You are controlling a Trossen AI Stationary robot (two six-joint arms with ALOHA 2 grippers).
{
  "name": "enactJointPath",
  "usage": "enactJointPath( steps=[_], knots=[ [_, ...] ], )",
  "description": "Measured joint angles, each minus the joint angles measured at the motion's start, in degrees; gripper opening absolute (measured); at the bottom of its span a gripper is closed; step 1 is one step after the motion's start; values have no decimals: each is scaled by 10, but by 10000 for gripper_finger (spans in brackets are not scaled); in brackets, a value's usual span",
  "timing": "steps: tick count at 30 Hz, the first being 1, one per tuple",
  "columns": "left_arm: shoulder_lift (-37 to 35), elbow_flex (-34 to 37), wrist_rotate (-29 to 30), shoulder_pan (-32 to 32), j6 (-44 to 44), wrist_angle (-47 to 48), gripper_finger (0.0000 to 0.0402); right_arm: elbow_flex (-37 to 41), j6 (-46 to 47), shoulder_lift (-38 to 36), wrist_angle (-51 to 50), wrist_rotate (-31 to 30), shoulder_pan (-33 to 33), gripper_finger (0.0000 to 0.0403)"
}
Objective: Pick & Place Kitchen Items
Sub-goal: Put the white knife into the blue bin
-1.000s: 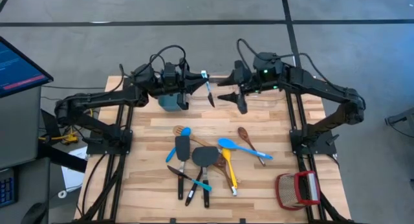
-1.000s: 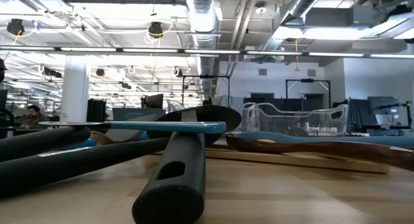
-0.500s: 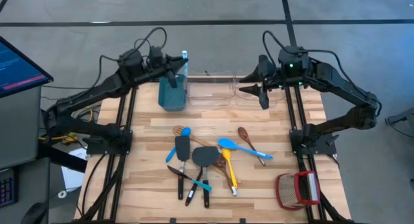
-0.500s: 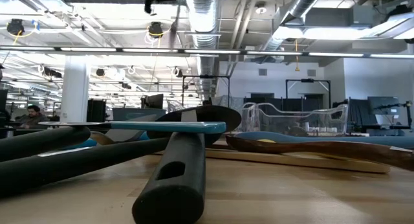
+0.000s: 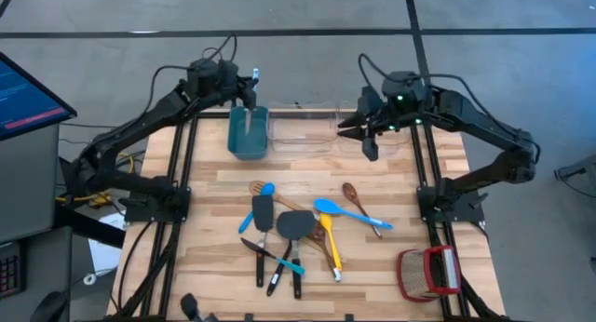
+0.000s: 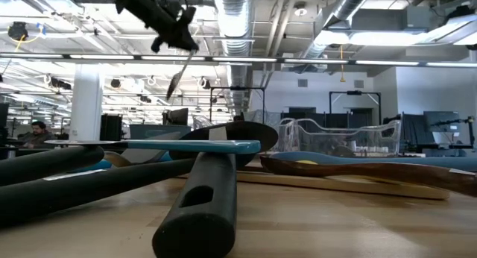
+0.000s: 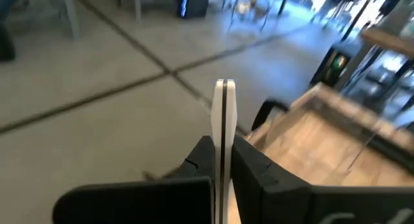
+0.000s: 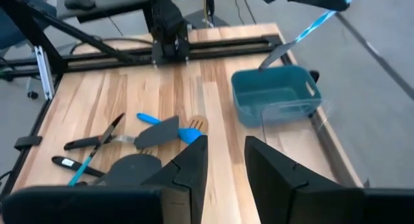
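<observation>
My left gripper [image 5: 244, 81] is shut on a thin utensil [image 8: 304, 31] with a blue-and-white handle and a grey blade. The utensil [image 6: 177, 75] hangs over the teal bin [image 5: 248, 134] at the table's far left. In the low view it slants down below the gripper. My right gripper [image 5: 361, 133] hovers open and empty above the far right part of the table, its fingers [image 8: 194, 160] apart. Several other kitchen items [image 5: 291, 231], black spatulas, wooden spoons and blue and yellow spoons, lie piled on the middle of the table. My left gripper pinches the utensil's handle [image 8: 321, 15] near its upper end between its two fingers. The utensil's thin edge [image 7: 223, 120] stands between the fingers in the left wrist view. The utensil is lifted clear and hangs tilted, its blade end [image 8: 272, 57] down over the bin.
Two clear containers [image 5: 304, 128] stand to the right of the teal bin along the far edge. A red-and-tan woven basket [image 5: 429, 272] sits at the near right corner. A monitor [image 5: 23, 94] stands off the table's left side.
My left gripper has carried the utensil from the far middle of the table toward the left, over the teal bin, and has turned it blade end down. My right gripper has drawn back toward the table's right edge.
</observation>
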State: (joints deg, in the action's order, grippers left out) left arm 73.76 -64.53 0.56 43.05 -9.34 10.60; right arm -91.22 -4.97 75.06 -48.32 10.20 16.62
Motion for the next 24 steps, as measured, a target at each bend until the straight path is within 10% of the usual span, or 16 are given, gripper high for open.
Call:
enactJointPath(
  steps=[24],
  knots=[
    [88,113,106,5,-45,-26,6,0,0,18,-14,2,-5,98]
  ],
)
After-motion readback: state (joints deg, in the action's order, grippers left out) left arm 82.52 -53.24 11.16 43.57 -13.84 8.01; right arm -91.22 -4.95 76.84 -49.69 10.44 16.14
